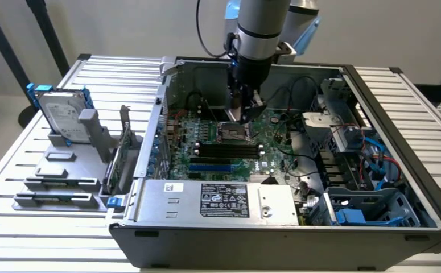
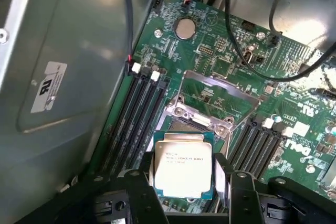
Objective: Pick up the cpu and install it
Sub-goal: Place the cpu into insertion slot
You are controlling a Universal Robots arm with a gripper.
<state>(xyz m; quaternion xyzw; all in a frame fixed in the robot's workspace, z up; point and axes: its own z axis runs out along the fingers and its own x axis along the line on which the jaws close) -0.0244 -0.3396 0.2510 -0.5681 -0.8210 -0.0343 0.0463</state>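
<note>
In the wrist view the cpu [image 2: 183, 165], a small square chip with a dull silver top and green rim, sits between my two black fingers [image 2: 140, 187]. My gripper [image 2: 186, 192] is shut on the cpu by its side edges. It hangs just above the motherboard, a little short of the cpu socket [image 2: 202, 121], whose metal load frame [image 2: 216, 94] stands open. In the exterior view my gripper [image 1: 243, 116] reaches down inside the open computer case, directly over the socket [image 1: 233, 134].
Black memory slots [image 2: 137, 116] flank the socket on both sides, and black cables [image 2: 252, 35] cross the board beyond it. The case wall [image 1: 161, 96] and power supply [image 1: 216, 200] hem in the board. A hard drive with blue brackets [image 1: 62, 116] stands on a grey holder at the exterior view's left.
</note>
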